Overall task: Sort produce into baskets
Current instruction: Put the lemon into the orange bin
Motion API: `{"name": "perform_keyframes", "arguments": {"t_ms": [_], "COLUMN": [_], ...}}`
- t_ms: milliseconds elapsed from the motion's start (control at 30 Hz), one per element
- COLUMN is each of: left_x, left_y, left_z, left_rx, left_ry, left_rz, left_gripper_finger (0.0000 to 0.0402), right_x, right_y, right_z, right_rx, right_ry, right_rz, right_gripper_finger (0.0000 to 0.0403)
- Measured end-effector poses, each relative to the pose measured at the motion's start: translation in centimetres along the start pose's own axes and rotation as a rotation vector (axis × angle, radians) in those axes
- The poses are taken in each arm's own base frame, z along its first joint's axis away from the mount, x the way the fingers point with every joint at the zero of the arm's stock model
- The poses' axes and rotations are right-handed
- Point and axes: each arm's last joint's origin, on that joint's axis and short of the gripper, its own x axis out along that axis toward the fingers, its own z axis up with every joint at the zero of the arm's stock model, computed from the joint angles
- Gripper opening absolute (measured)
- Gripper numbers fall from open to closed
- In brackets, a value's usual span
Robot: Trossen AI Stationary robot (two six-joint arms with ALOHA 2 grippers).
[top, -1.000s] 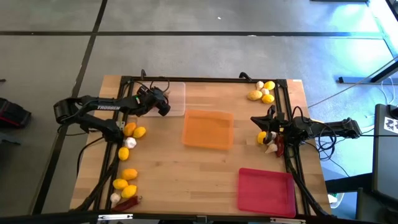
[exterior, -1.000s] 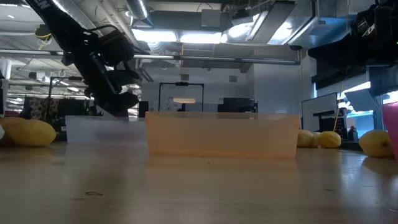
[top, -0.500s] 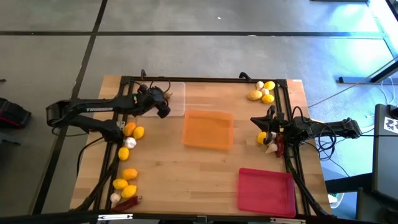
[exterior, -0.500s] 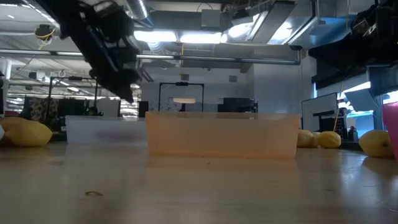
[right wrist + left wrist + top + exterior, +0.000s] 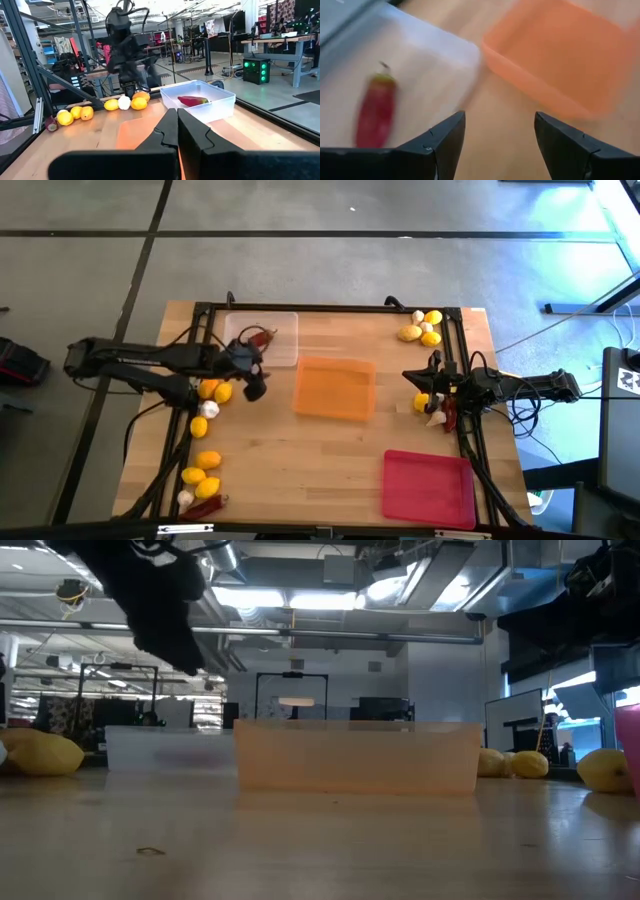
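— Wooden table [image 5: 270, 450], black frame round its edges, grey floor beyond. Containers?

— Three trays. Clear tray [image 5: 283, 338] at the far left of centre, holding one red chili pepper [image 5: 263, 338]. Orange tray [image 5: 334, 388] mid-table, nothing seen in it. Red-pink tray [image 5: 428, 488] at the near right, likewise bare.

— Loose produce?

— Left edge: lemons [image 5: 216, 391] with a garlic bulb [image 5: 209, 409] among them; nearer the front, more lemons [image 5: 201, 471], a garlic bulb [image 5: 185, 498] and a second chili [image 5: 206, 506]. Far right corner: a lemon cluster [image 5: 421, 332] with garlic. Right edge: a lemon [image 5: 422, 401], garlic and a dark chili by the right arm.

— Left gripper?

— Left gripper [image 5: 252, 385] hangs above the table between the clear tray and the orange tray, just beside the left-edge lemons. Fingers [image 5: 445, 142] stand wide apart, nothing between them; its wrist view shows the chili lying in the clear tray beyond.

— Right gripper?

— Right gripper [image 5: 420, 379] waits at the right edge near the small produce group. Fingers [image 5: 172, 132] pressed together, holding nothing.
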Motion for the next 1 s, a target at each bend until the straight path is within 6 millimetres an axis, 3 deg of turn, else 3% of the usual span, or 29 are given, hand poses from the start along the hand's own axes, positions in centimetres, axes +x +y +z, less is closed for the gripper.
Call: {"name": "perform_keyframes", "arguments": {"t_ms": [333, 533, 733, 1000], "left_x": [-0.2, -0.2, -0.6, 0.4], "left_y": [-1.7, -2.7, -3.5, -2.8], "left_z": [-3.3, -3.7, -3.2, -4.9], "left_rx": [0.006, -0.064, -0.090, -0.206], "left_ry": [0.254, 0.365, 0.536, 0.641], "left_rz": [0.023, 0.084, 0.246, 0.470], "left_gripper_finger": [0.0233, 0.0233, 0.0233, 0.0233], "right_x": [0.0, 0.0, 0.0, 0.0], "right_y": [0.0, 0.0, 0.0, 0.0], "right_z": [0.0, 0.0, 0.0, 0.0], "right_rx": [0.000, 0.000, 0.000, 0.000], "right_ry": [0.000, -0.002, -0.002, -0.002], "right_rz": [0.000, 0.001, 0.001, 0.003], "right_gripper_finger": [0.0005, 0.0005, 0.0005, 0.0005]}}
